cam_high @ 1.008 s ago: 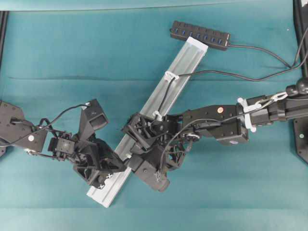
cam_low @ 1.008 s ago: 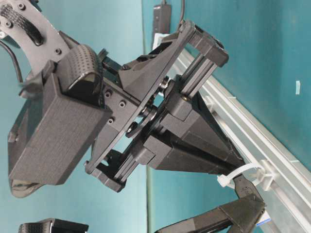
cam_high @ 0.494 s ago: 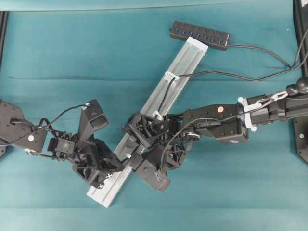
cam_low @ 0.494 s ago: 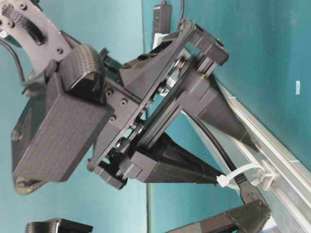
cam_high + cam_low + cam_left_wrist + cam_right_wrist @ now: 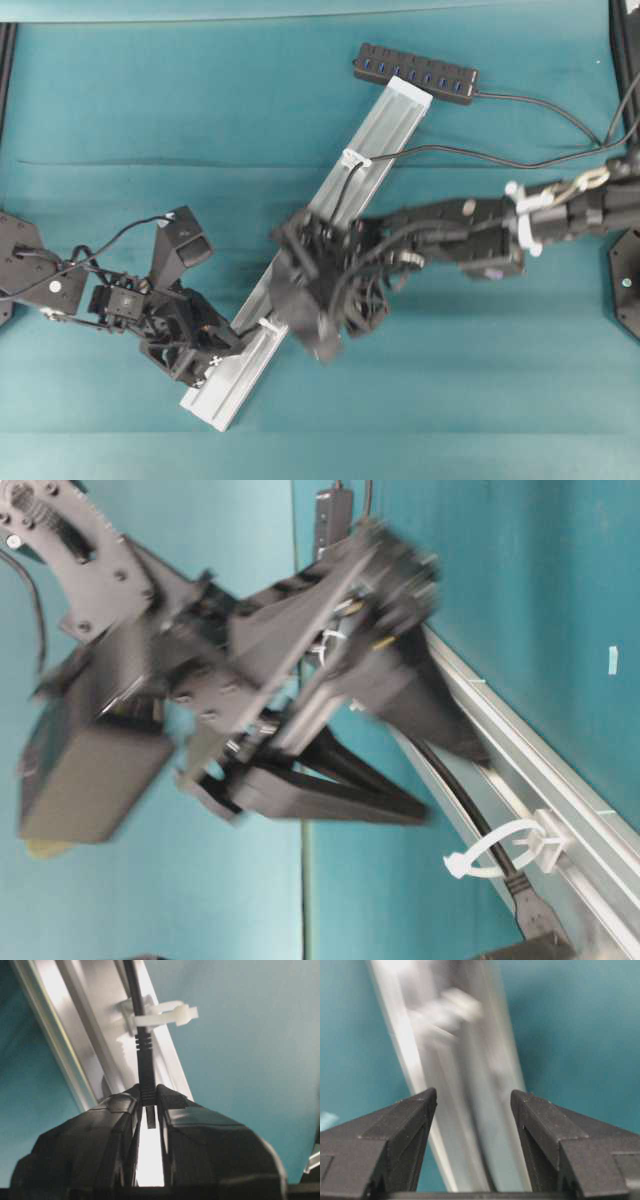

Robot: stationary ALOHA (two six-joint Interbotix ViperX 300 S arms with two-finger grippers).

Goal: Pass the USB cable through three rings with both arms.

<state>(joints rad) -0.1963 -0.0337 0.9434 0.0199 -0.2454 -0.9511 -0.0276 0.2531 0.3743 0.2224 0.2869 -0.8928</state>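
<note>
Long silver aluminium rail (image 5: 330,250) lying diagonally on teal cloth-covered table (image 5: 150,110), running from seven o'clock up to one o'clock. Black multi-port hub (image 5: 416,72) just beyond the rail's upper end. Thin black USB cable (image 5: 480,160) arriving from three o'clock, passing through whitish plastic ring (image 5: 354,158) on the upper rail, then down along it under the right black arm (image 5: 470,225). Right gripper (image 5: 305,300) blurred over mid-rail. Left gripper (image 5: 235,345) at the rail's lower stretch, from nine o'clock.
</note>
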